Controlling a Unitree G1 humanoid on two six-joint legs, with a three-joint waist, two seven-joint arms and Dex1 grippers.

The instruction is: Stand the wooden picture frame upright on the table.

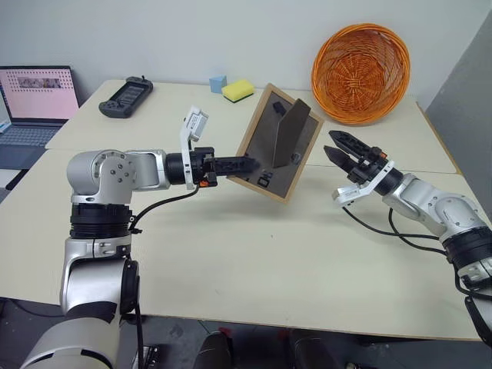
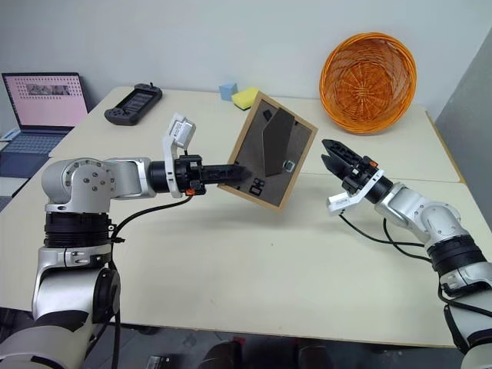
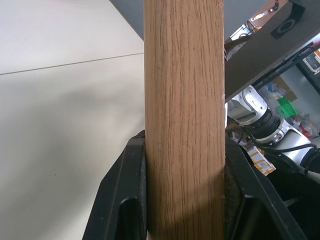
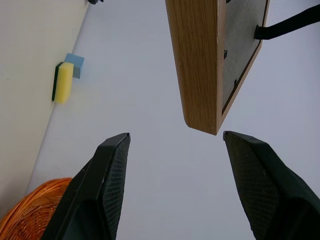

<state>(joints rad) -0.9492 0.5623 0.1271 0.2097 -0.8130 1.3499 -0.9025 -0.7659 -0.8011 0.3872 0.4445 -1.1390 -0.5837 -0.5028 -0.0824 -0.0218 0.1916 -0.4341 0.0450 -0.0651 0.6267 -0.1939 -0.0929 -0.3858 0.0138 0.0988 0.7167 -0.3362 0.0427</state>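
Nearest to me, the surface is bare cream in front of both arms, which reads as the landing zone for the wooden picture frame. I've got that frame up in the air above the surface, not touching it, tilted with one corner low and its dark back facing my head camera. Left end effector is clamped on the frame's near-left wooden edge; the left wrist view shows both black pads pressed flat against the oak rail, so the grip looks firm and square. Holding it by the edge leaves the back free, which I judge is the point: the fold-out stand is swung out from the back panel and needs to stay clear so it can bear on the surface. A small black clip sits near the lower edge of the back. Right end effector is released, fingers spread wide, just beside the frame's right edge and apart from it; its wrist view looks straight at the frame's corner sitting between the two fingers with a gap on each side. I read that as lining up for a second hold or a steadying touch, since a one-edge pinch on a tilted frame can pivot. Farther back: a yellow sponge touching a blue block, a black handheld controller, an orange wicker basket tipped on its side, and a laptop far left.
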